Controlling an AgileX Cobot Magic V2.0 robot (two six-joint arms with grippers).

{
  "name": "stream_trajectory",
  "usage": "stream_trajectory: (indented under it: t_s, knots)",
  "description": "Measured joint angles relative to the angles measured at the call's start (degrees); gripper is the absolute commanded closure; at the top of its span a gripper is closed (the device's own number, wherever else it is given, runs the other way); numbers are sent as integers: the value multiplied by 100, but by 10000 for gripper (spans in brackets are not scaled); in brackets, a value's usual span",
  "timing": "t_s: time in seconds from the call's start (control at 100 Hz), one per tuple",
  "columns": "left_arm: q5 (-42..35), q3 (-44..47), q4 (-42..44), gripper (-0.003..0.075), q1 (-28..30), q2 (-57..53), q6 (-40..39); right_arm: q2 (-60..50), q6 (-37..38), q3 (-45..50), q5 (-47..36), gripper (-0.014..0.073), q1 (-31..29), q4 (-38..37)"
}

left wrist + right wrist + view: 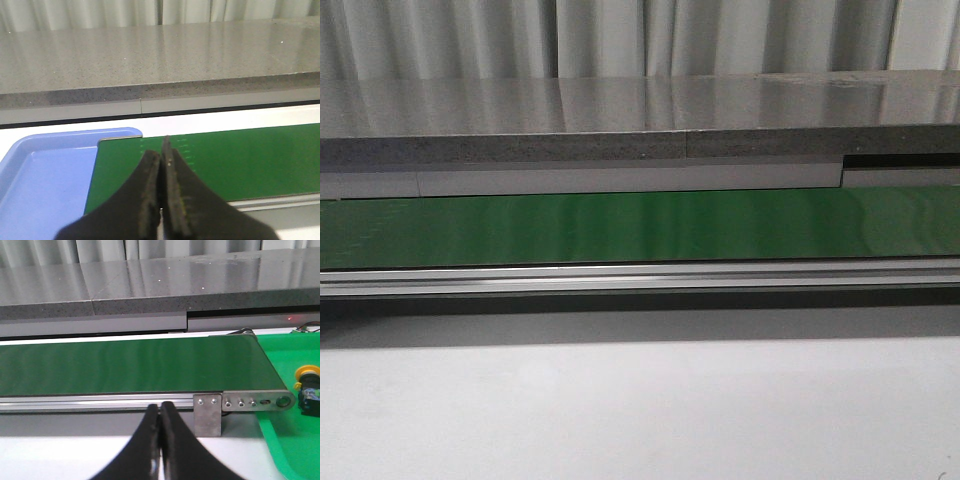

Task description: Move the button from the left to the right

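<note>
Green conveyor belt (640, 228) is lying bare; both grippers, left (162, 150) and right (160, 412), are pressed together, empty. Button (306, 390) is sitting in green tray (280, 440); misreach risk.

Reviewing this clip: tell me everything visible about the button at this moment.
The button shows only in the right wrist view, partly cut off by the picture's edge. It has a round yellow-orange mushroom cap, apparently plastic, on a black boxy body with a bluish patch. It lies tipped on its side in the green tray, just beyond the end of the green conveyor belt. Only the tray touches it; the right claw is shut and well apart from it.
</note>
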Motion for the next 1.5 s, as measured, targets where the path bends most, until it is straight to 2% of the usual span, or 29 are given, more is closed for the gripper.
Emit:
stream_trajectory:
  t_s: [0.62, 0.76, 0.88, 1.15, 1.35, 1.5]
  knots:
    - [0, 24, 0, 740, 0, 0, 0, 0, 0, 0, 0, 661, 0, 0]
    - [0, 36, 476, 740, 0, 0, 0, 0, 0, 0, 0, 661, 0, 0]
    - [-11, 58, 917, 740, 0, -125, -320, 0, 0, 0, 0, 661, 0, 0]
    - [-670, 897, 1249, 740, -22, -1064, -728, 0, 0, 0, 0, 661, 0, 9]
    - [-764, 1530, 1262, 740, -22, -1901, -929, 0, 0, 0, 0, 661, 0, 9]
    - [-749, 1849, 1262, 740, -22, -1996, -1017, 0, 0, 0, 0, 661, 0, 9]
